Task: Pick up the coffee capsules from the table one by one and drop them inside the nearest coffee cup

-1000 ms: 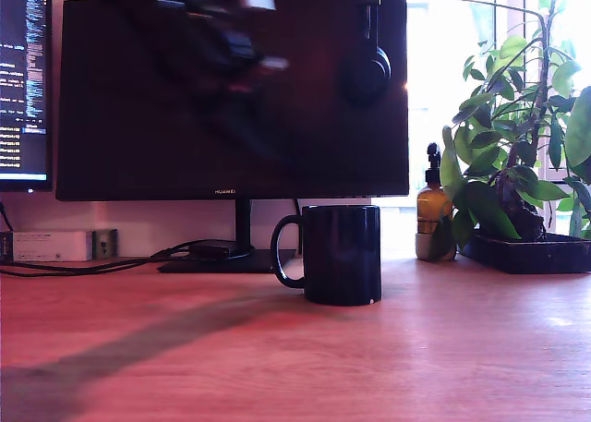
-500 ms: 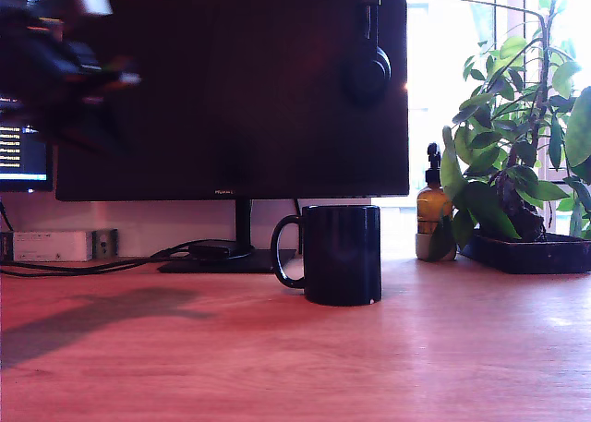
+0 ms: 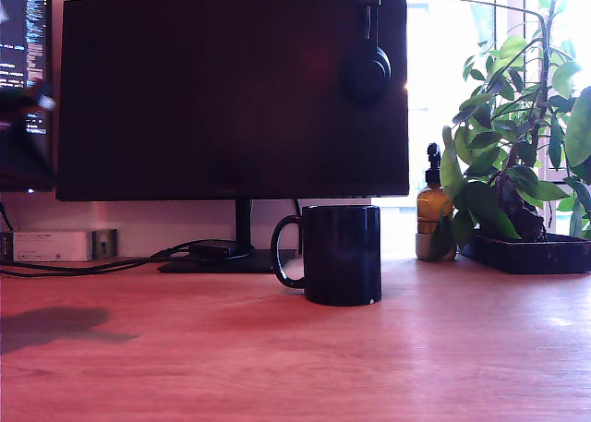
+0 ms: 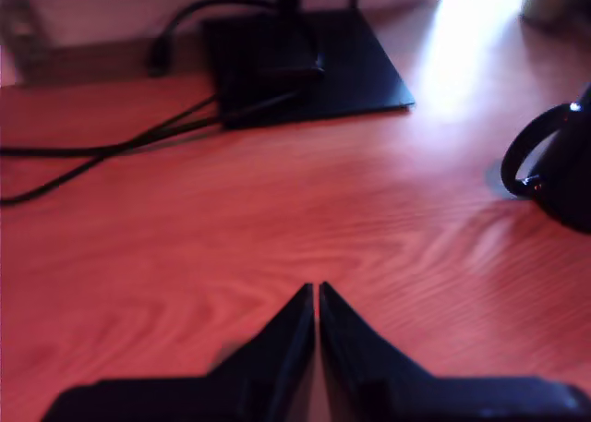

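The table (image 3: 305, 367) fills the lower half of the exterior view, reddish wood grain, with a large dark monitor (image 3: 231, 90) standing behind it and a leafy potted plant (image 3: 517, 145) at about three o'clock. The black coffee cup (image 3: 342, 254) sits near the middle of the table, its loop handle pointing to nine o'clock in that view; an amber pump bottle (image 3: 432, 214) stands behind it toward two o'clock. Only a dark blur of the arm (image 3: 23, 136) shows at nine o'clock in the exterior view, well apart from the cup. In the wrist view the claw (image 4: 317, 293) has its two tips pressed together with nothing between them, over bare wood, the monitor's base plate (image 4: 305, 62) and cables (image 4: 102, 150) beyond it. No coffee capsule shows in either picture, so where one lies cannot be told. To do the step well, the claw would likely need to part its tips first, sweep until a capsule comes into the wrist view, then descend squarely over its rim.
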